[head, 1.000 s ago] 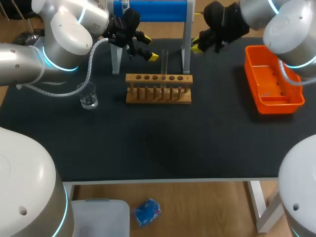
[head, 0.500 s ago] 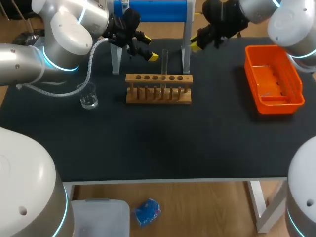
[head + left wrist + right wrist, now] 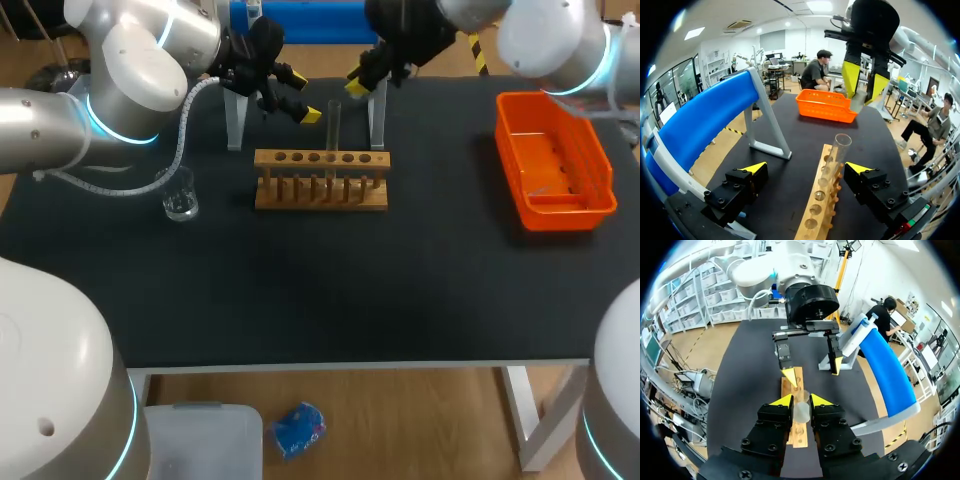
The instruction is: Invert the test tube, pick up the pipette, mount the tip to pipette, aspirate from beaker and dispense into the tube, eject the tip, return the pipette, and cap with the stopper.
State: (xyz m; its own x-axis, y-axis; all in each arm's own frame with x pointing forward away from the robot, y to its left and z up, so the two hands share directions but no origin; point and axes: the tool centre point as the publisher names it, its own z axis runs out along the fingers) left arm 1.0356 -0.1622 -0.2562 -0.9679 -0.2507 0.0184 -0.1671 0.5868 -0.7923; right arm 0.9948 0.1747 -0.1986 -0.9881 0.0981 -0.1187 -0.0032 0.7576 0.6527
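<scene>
- Your right gripper (image 3: 801, 401) holds a small translucent stopper. Its yellow-tipped fingers are parted by a narrow gap.
- In the right wrist view, the held stopper (image 3: 801, 411) sits in that gap. The left wrist view shows the gripper hanging above and beyond the tube in the rack, apart from that glass.
- Your left gripper (image 3: 807, 170) is empty, with its fingers spread wide. The tube in the rack stands ahead of it, between the two fingers, and neither tip touches it.
- The two grippers face each other over the tube. The left arm comes in from the table's far left and the right arm from the far right.
- The test tube stands upright, mouth up, in a hole near the middle of the wooden rack (image 3: 320, 192).
- The rack sits toward the far side of the dark table (image 3: 320, 290), just in front of the blue stand (image 3: 700, 125) on its grey legs.
- A glass beaker (image 3: 180, 203) stands on the table near the rack's left end, beneath the left arm.
- An orange tray (image 3: 600, 190) lies well apart at the right.
</scene>
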